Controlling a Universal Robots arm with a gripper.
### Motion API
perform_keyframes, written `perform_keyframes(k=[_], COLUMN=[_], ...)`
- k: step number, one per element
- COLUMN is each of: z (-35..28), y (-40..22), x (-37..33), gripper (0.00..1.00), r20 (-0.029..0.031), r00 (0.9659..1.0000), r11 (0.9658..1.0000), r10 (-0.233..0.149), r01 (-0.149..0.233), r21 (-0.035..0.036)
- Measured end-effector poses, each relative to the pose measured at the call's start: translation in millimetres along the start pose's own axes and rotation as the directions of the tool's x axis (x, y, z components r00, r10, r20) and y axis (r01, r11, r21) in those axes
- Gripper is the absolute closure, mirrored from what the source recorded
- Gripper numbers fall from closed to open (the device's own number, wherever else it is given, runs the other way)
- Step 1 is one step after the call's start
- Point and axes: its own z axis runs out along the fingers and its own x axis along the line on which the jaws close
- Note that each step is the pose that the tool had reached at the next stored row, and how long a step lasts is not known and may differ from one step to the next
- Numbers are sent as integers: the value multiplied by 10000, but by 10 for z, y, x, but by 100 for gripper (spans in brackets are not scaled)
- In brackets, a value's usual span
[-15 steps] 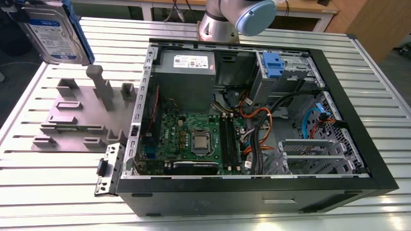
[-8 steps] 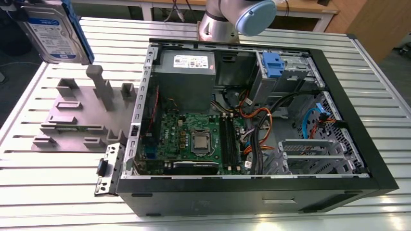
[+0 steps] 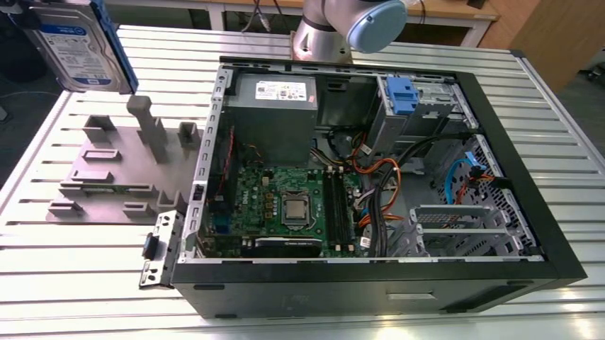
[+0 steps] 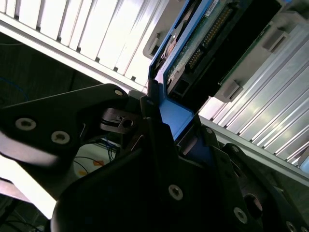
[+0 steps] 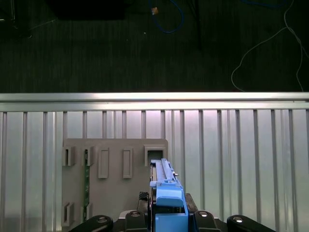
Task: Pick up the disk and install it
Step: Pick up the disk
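The disk [image 3: 81, 46] hangs upright above the table's far corner on the exterior view's left. It is a silver drive with a white-and-blue label, edged by a blue bracket. In both wrist views my gripper [image 5: 168, 216] is shut on the disk, its black fingers [image 4: 154, 121] clamping the blue bracket [image 4: 177, 120] from both sides. The disk's circuit-board side [image 4: 212, 43] faces the second wrist camera. Below the disk lies the grey slotted holder [image 5: 116, 179]. The open computer case [image 3: 378, 273] lies on the exterior view's right, well away from the disk.
Inside the case are a grey power supply [image 3: 274, 113], a motherboard [image 3: 283, 202], cables, and a bay holding another blue-tabbed drive [image 3: 402, 95]. The grey holder [image 3: 113, 170] has upright posts. My arm's base [image 3: 341, 28] stands behind the case. The slatted table [image 3: 95, 269] ends just past the holder.
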Motion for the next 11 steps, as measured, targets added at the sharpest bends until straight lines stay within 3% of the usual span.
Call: perform_keyframes(k=[11], z=[-37], y=[1], x=[-2], gripper=[64], r20=[0], r00=[10000], r11=[10000], r10=[0], r01=[0], r21=[-1])
